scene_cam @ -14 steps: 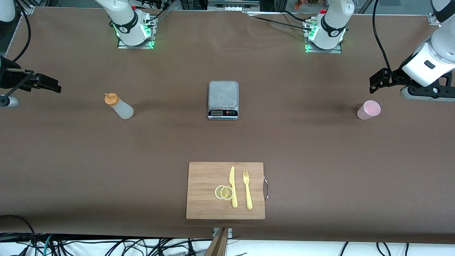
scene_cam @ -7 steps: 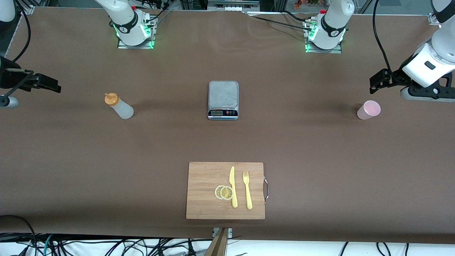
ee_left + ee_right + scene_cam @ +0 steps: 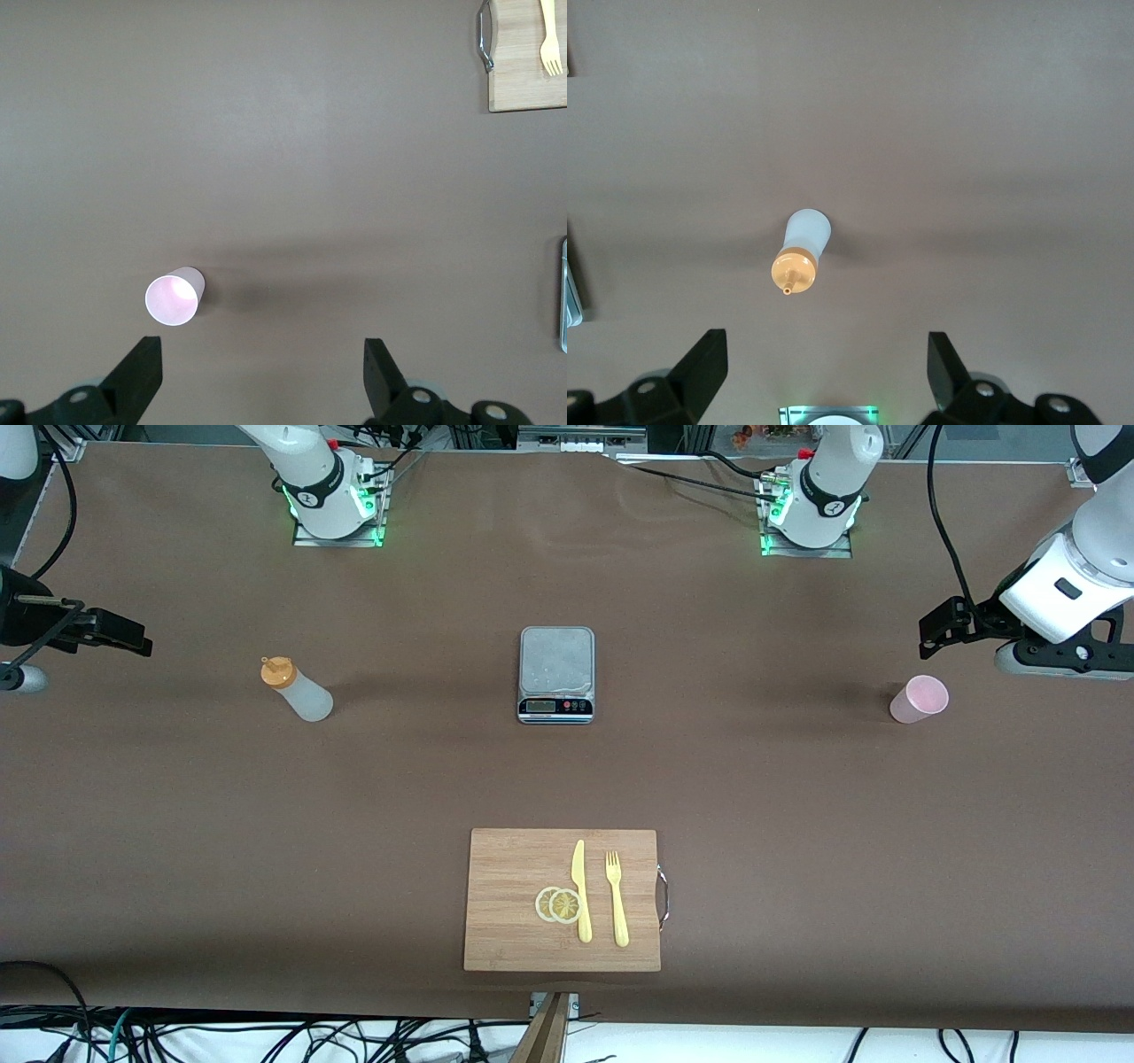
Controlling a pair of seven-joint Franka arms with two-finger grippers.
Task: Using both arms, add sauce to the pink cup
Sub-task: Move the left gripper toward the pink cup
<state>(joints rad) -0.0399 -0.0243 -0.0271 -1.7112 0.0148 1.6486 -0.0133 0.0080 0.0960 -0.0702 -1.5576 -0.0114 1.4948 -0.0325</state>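
- The pink cup (image 3: 919,699) stands upright on the brown table (image 3: 797,824) toward the left arm's end; the left wrist view looks into its mouth (image 3: 174,299) and shows only a pale pink inside — nothing in it that can be made out.
- The sauce (image 3: 297,687) stands toward the right arm's end, orange nozzle cap on top; its whitish body is too cloudy to tell how full it is.
- A kitchen scale (image 3: 555,674) sits between the two, its display unreadable.
- Nearer the front camera, a wooden cutting board (image 3: 514,921) carries two lemon slices (image 3: 558,904), a yellow knife (image 3: 581,889) and a fork (image 3: 616,897).
- The left gripper (image 3: 263,376) hangs over the table by the cup, fingers spread wide and holding nothing.
- The right gripper (image 3: 824,372), cut off at the front view's edge, hangs near the sauce — fingers likewise wide apart and empty.
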